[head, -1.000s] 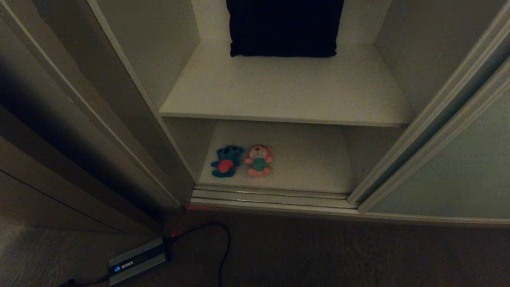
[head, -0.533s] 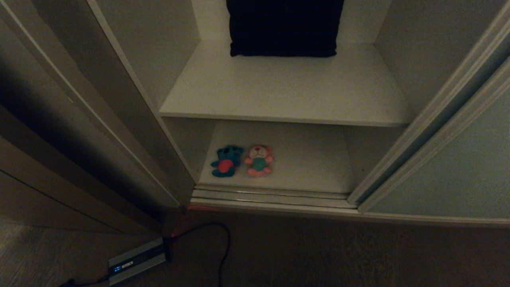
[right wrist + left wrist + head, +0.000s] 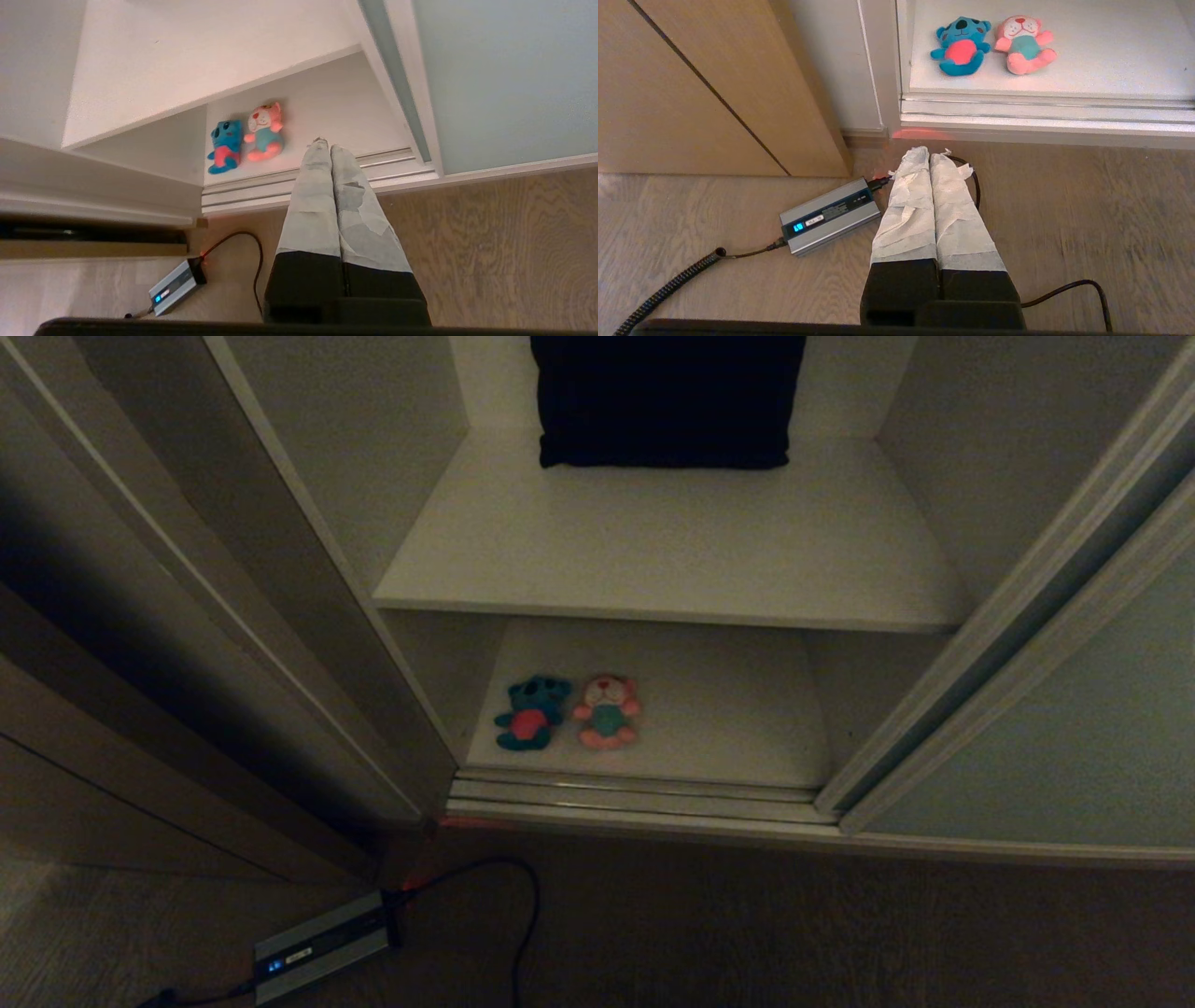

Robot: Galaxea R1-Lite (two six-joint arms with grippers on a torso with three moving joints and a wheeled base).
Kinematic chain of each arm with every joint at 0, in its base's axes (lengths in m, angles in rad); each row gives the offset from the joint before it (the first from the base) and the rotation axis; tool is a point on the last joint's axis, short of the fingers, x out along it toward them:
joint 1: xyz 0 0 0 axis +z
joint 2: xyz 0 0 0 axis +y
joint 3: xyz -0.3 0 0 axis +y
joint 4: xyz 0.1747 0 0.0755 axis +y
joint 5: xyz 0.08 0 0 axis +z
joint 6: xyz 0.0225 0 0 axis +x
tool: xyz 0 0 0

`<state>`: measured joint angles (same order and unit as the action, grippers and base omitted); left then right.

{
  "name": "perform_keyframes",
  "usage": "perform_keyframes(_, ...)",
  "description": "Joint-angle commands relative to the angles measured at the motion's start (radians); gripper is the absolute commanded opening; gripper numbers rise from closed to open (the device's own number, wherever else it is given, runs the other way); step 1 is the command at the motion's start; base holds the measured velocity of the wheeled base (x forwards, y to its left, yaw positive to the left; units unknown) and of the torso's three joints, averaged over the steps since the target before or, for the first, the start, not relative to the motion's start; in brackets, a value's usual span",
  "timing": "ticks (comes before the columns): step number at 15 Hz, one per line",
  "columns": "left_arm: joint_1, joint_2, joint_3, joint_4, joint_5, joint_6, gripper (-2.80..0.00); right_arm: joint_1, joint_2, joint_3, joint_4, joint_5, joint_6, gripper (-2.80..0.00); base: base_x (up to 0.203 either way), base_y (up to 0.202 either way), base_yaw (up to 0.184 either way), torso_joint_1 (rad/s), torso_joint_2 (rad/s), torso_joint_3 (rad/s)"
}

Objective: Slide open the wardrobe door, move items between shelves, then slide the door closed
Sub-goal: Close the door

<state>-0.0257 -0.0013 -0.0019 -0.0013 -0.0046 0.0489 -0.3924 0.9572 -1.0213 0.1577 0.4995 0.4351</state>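
Head view: door (image 3: pixel 1055 728) slid right; toys (image 3: pixel 569 711) at lower shelf (image 3: pixel 728 709) front-left edge; both tools pinched narrow, empty.

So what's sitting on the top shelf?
Only a big dark cushion sits at the back of the upper shelf. Anything behind it is hidden. The blue toy and pink toy lie on the lower shelf.

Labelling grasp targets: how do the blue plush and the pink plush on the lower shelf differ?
Colour: the blue plush is blue with a red belly; the pink plush is pink with a white face and teal shirt.
Place: in the head view the blue plush lies on the left, nearer the wardrobe's side wall; the pink plush lies right of it.
Shared: both lie face up, side by side on the lower shelf, similar in size, neither gripped.
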Motion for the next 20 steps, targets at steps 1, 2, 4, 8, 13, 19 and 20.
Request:
perform_keyframes(1, 0.000, 0.000, -0.001, 0.000, -0.001, 0.000, -2.80, -0.031, 0.053, -0.009, -0.016, 0.011, 0.002, -2.80, 0.000, 0.000, 0.000, 0.000, 0.00, 0.000)
perform_keyframes(2, 0.000, 0.000, 0.000, 0.000, 0.000, 0.000, -2.80, -0.058, 0.065, -0.013, -0.030, 0.034, 0.002, -2.80, 0.000, 0.000, 0.000, 0.000, 0.00, 0.000)
perform_keyframes(4, 0.000, 0.000, 0.000, 0.000, 0.000, 0.000, -2.80, -0.090, 0.085, -0.013, -0.049, 0.070, 0.002, -2.80, 0.000, 0.000, 0.000, 0.000, 0.00, 0.000)
perform_keyframes(8, 0.000, 0.000, -0.001, 0.000, 0.000, 0.000, -2.80, -0.095, 0.146, -0.013, -0.102, 0.070, 0.002, -2.80, 0.000, 0.000, 0.000, 0.000, 0.00, 0.000)
perform_keyframes(13, 0.001, 0.000, -0.001, 0.000, 0.000, 0.000, -2.80, -0.089, 0.231, -0.005, -0.199, 0.070, 0.002, -2.80, 0.000, 0.000, 0.000, 0.000, 0.00, 0.000)
perform_keyframes(19, 0.000, 0.000, 0.000, 0.000, 0.000, 0.000, -2.80, -0.068, 0.298, -0.014, -0.268, 0.069, 0.002, -2.80, 0.000, 0.000, 0.000, 0.000, 0.00, 0.000)
perform_keyframes(20, 0.001, 0.000, -0.001, 0.000, 0.000, 0.000, -2.80, -0.066, 0.312, -0.018, -0.278, 0.069, 0.002, -2.80, 0.000, 0.000, 0.000, 0.000, 0.00, 0.000)
